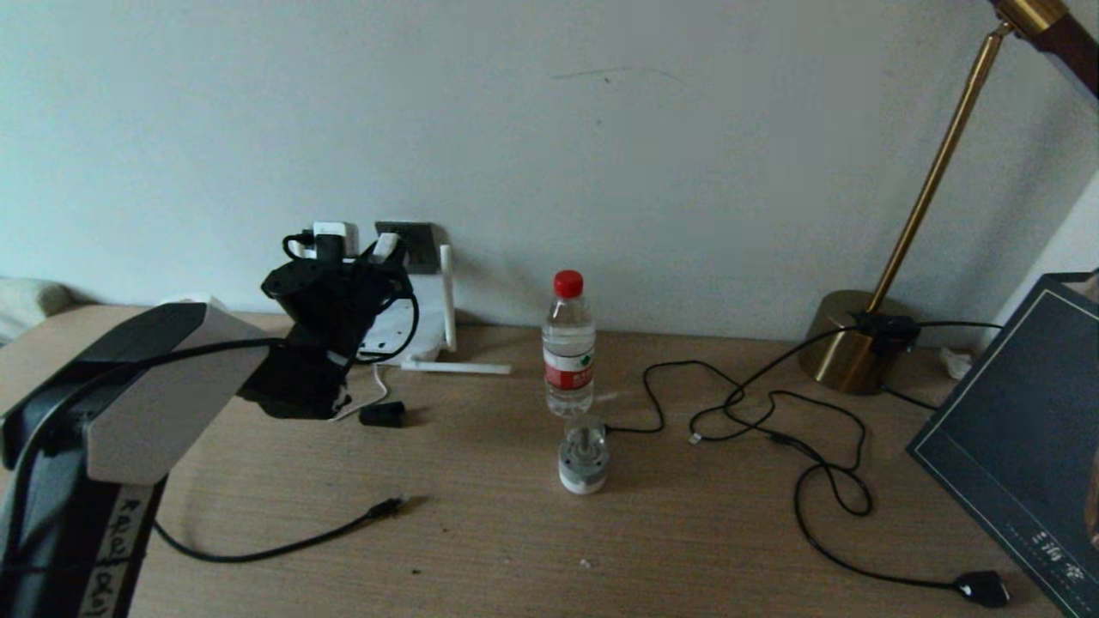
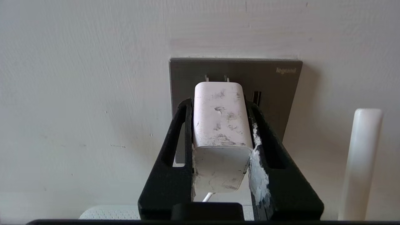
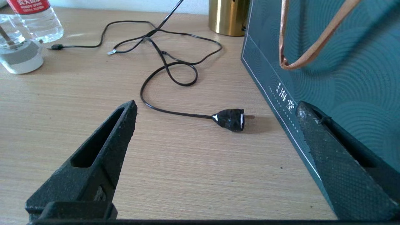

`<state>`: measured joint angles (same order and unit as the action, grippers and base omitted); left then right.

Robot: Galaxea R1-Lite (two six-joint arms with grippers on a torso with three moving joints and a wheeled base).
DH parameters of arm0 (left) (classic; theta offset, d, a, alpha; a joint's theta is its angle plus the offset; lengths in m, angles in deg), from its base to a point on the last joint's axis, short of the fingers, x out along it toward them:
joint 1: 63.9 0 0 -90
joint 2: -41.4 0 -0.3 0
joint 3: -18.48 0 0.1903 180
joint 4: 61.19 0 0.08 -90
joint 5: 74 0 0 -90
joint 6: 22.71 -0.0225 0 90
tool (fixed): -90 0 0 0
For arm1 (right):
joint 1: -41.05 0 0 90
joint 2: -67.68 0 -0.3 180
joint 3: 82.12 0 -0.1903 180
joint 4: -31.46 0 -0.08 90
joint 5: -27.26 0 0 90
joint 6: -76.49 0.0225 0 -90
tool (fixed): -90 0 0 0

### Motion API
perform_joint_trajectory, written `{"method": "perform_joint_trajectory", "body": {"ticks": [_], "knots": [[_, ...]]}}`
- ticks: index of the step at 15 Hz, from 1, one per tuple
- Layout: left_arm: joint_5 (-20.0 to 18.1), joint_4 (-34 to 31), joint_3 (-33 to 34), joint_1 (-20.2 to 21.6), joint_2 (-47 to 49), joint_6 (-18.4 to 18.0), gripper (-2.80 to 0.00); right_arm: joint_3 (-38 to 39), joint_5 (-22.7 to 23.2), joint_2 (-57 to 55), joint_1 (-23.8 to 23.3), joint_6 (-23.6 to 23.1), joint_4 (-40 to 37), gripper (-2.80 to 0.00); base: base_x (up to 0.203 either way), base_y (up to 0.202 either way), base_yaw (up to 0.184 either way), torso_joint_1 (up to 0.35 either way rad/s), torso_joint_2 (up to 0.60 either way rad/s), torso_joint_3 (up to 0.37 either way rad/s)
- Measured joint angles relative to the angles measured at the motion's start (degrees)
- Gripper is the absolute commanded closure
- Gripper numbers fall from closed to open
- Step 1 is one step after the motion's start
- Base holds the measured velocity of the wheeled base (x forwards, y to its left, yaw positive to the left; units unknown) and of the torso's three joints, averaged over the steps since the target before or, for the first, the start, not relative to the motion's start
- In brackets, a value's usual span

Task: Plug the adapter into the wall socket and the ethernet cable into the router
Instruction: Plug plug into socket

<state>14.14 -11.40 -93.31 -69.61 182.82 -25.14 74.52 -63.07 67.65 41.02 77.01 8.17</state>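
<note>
Left wrist view: the left gripper [image 2: 220, 147] clamps the small white cube adapter [image 2: 218, 125], prongs just short of the dark grey wall socket plate [image 2: 275, 90] above the worktop's far edge. Off-line prongs could jam. The right gripper [image 3: 215, 162] gapes, idle.

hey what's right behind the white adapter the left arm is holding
The grey wall socket plate sits directly behind the adapter, which the left end effector grips. Two prongs show at the plate. Whether they are seated, and the holes behind the adapter's body, are hidden.
</note>
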Motion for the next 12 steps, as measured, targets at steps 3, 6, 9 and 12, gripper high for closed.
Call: {"method": "perform_joint_trajectory", "body": {"ticks": [3,6,9,12], "knots": [[-0.12,0.65,3.79,0.0,-0.51,-0.01,0.0,0.0,0.0,0.0,0.0,0.0,0.0,-2.8,0.0,0.0,0.0,0.0,0.0,0.0],[-1.91,0.23,17.14,0.04,-5.28,0.0,0.0,0.0,-0.02,0.0,0.02,0.0,0.0,-2.8,0.0,0.0,0.0,0.0,0.0,0.0],[-6.12,-8.27,30.49,0.2,-17.08,-1.3,0.0,0.0,-0.02,0.0,0.02,-0.01,0.0,-2.8,0.0,0.0,0.0,0.0,0.0,0.0],[-9.21,-29.29,35.54,0.26,-32.09,-3.3,0.0,0.0,0.0,0.0,0.0,0.02,0.0,-2.8,0.0,0.0,0.0,0.0,0.0,0.0]]}}
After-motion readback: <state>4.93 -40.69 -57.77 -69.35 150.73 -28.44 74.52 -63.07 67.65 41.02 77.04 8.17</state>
